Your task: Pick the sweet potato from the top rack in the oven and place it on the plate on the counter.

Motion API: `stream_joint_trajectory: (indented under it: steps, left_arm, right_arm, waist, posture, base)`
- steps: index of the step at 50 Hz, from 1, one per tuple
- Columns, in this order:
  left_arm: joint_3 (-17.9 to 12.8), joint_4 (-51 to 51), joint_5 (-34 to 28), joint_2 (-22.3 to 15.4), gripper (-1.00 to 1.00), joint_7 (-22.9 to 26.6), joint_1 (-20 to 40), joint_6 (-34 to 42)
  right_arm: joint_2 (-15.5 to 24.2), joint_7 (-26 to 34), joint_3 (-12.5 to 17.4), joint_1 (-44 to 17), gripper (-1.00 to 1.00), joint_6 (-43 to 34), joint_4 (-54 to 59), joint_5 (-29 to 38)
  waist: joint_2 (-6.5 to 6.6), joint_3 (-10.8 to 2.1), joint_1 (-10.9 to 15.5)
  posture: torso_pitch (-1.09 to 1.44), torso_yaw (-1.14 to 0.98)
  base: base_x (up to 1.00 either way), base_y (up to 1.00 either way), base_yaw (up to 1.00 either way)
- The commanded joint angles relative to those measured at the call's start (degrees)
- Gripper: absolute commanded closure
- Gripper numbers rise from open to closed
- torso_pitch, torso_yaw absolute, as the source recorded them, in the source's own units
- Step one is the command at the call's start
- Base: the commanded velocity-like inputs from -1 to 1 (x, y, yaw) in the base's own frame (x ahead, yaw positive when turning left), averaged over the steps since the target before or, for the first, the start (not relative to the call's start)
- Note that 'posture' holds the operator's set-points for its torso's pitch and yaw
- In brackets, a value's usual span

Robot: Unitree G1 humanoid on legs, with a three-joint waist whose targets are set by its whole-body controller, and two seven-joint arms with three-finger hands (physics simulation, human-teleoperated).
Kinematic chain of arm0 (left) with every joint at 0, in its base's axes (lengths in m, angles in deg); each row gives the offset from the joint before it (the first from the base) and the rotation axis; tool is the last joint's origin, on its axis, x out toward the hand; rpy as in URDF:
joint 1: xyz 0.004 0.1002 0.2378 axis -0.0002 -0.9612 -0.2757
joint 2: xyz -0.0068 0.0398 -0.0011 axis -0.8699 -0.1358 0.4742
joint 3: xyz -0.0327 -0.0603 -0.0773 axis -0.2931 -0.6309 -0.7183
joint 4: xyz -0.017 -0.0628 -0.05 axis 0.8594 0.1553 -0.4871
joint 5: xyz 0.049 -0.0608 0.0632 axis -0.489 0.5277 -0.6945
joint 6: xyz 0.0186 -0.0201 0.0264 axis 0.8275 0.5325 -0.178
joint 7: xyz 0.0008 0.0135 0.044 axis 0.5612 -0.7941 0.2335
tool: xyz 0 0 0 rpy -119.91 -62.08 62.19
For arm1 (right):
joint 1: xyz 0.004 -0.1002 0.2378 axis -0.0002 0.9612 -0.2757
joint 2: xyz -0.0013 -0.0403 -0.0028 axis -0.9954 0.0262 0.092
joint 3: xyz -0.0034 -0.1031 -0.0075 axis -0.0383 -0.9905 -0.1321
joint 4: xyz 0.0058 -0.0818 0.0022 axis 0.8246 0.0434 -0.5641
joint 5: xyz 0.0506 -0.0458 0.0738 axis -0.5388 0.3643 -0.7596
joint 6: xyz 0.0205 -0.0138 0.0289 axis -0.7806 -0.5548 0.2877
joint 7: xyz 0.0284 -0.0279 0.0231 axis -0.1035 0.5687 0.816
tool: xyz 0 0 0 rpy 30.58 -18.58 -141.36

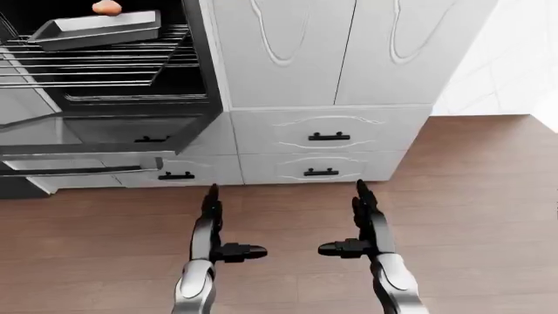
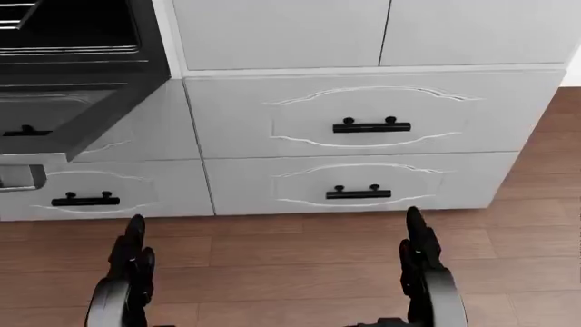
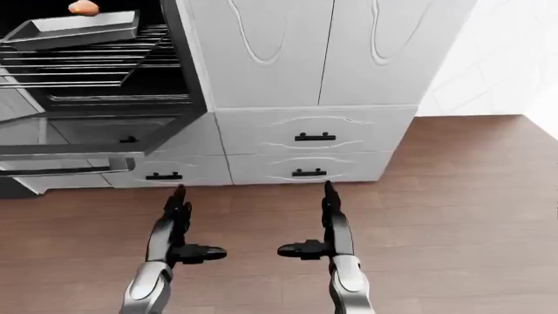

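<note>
Approach step: the sweet potato [image 1: 106, 7] lies far up-left of both empty, open hands.
The left hand [image 1: 212, 226] and right hand [image 1: 364, 222] hold nothing; next the robot probably must move left (toward the open oven [image 1: 104, 72]) and reach up.

Matt wood-plank floor [image 1: 471, 216] (wire metal racks [image 1: 87, 65])
</note>
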Motion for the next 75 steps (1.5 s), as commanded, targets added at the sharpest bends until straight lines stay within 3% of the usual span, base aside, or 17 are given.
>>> stream_joint_trajectory:
  steps: [1,3,5,8,25,26,28,34,39,43,45,53,60,62,69,72,75]
  left_arm:
    - [-0.11,-6.0,0.54,-0.38,-1.0,0.6,1.71,-2.81]
    - [-0.14,-8.49,0.95,-0.09,-1.0,0.49,0.44,-2.2]
    - [-0.45,-8.13,0.95,-0.36,-1.0,0.63,1.13,-1.93]
    - [-0.4,-8.38,0.96,-0.24,-1.0,0.83,0.56,-2.44]
    - [-3.54,-29.5,2.99,-2.51,-1.0,-0.52,9.42,20.64]
    - [-4.0,-30.11,3.22,-2.87,-1.0,-0.7,10.72,21.72]
    - [-4.75,-33.55,4.27,-3.4,-1.0,-1.12,12.09,25.63]
    - [-6.44,-38.04,6.34,-5.01,-1.0,-2.18,15.73,32.12]
    - [-8.49,-39.89,8.81,-6.42,-1.0,-3.79,19.03,36.42]
    - [-9.57,-41.59,10.96,-7.94,-1.0,-4.72,20.75,38.96]
    - [-9.76,-42.88,11.74,-8.5,-1.0,-5.18,21.57,40.68]
    - [-10.45,-44.14,14.63,-8.59,-1.0,-7.25,22.91,42.96]
    - [-10.65,-45.06,16.67,-9.52,-1.0,-9.44,23.61,44.21]
    - [-10.86,-45.5,17.09,-9.74,-1.0,-9.72,23.95,44.89]
    - [-11.53,-45.33,18.41,-10.15,-1.0,-10.42,24.37,45.01]
    - [-11.69,-45.07,19.02,-10.48,-1.0,-10.71,24.45,44.73]
    - [-11.74,-45.49,19.47,-10.69,-1.0,-11.02,24.5,45.16]
  right_arm:
    - [0.33,0.2,-0.02,-2.14,-1.0,3.34,-4.5,-0.04]
    - [0.14,-0.04,-0.44,-1.95,-1.0,1.91,-6.19,0.39]
    - [0.21,0.12,-0.48,-2.05,-1.0,2.52,-5.54,0.62]
    - [0.1,0.04,-0.53,-1.74,-1.0,1.9,-6.47,0.75]
    - [2.31,0.54,2.82,-6.59,-1.0,-16.3,-24.44,-0.7]
    - [2.56,0.6,3.15,-7.51,-1.0,-18.33,-26.28,-0.89]
    - [3.05,0.97,3.4,-9.06,-1.0,-21.53,-29.13,-0.94]
    - [3.87,2.0,4.15,-10.89,-1.0,-26.03,-33.7,-0.86]
    - [5.07,2.44,5.13,-13.82,-1.0,-32.0,-38.44,-0.81]
    - [5.79,2.69,5.72,-15.8,-1.0,-35.32,-40.9,-0.97]
    - [6.03,2.79,5.94,-16.29,-1.0,-36.12,-41.58,-1.05]
    - [7.55,3.03,7.69,-18.47,-1.0,-41.48,-45.97,-2.47]
    - [8.54,2.89,9.06,-19.38,-1.0,-43.95,-48.2,-4.05]
    - [8.66,2.86,8.95,-19.38,-1.0,-44.42,-48.79,-4.21]
    - [8.51,3.04,8.31,-18.92,-1.0,-44.1,-48.61,-3.96]
    - [8.67,3.33,8.39,-19.19,-1.0,-45.28,-49.88,-4.01]
    - [8.64,3.36,8.3,-19.45,-1.0,-45.8,-50.41,-4.0]
  waist:
    - [-0.45,-0.05,-0.12]
    - [-0.04,-3.61,0.51]
    - [-0.38,-0.92,0.36]
    - [-0.39,-4.3,0.52]
    - [-0.18,-5.44,0.52]
    - [0.08,-6.82,0.52]
    - [0.18,-2.48,0.52]
    - [-1.61,-2.23,0.45]
    - [-0.83,-2.99,0.15]
    - [1.64,-2.46,-0.31]
    - [4.65,-3.23,-0.46]
    - [2.4,-2.72,1.24]
    - [-3.14,-4.49,1.92]
    - [-3.5,-2.39,1.36]
    - [1.04,-1.66,-0.42]
    - [4.65,-3.65,-0.38]
    - [4.06,-2.9,0.51]
  posture:
    - [0.0,0.0]
    - [0.0,0.0]
    - [0.0,0.0]
    - [0.0,0.0]
    - [0.0,0.0]
    - [0.0,0.0]
    - [0.0,0.0]
    - [0.0,0.0]
    - [0.0,0.0]
    - [0.0,0.0]
    - [0.0,0.0]
    - [0.0,0.0]
    - [0.0,0.0]
    - [0.0,0.0]
    - [0.0,0.0]
    - [0.0,0.0]
    - [0.0,0.0]
  base:
    - [0.0,0.0,0.0]
    - [0.0,0.0,0.0]
    - [0.0,0.0,0.0]
    - [0.0,0.0,0.0]
    - [0.0,0.0,0.0]
    - [0.27,0.0,0.0]
    - [0.38,0.0,0.0]
    - [0.39,0.0,0.0]
    - [0.38,0.0,0.0]
    - [0.38,0.0,0.0]
    - [0.38,0.0,0.0]
    - [0.38,0.0,0.0]
    - [0.39,-0.07,0.0]
    - [0.38,-0.16,0.0]
    - [0.37,-0.27,0.0]
    - [0.36,-0.32,0.0]
    - [0.36,-0.31,0.0]
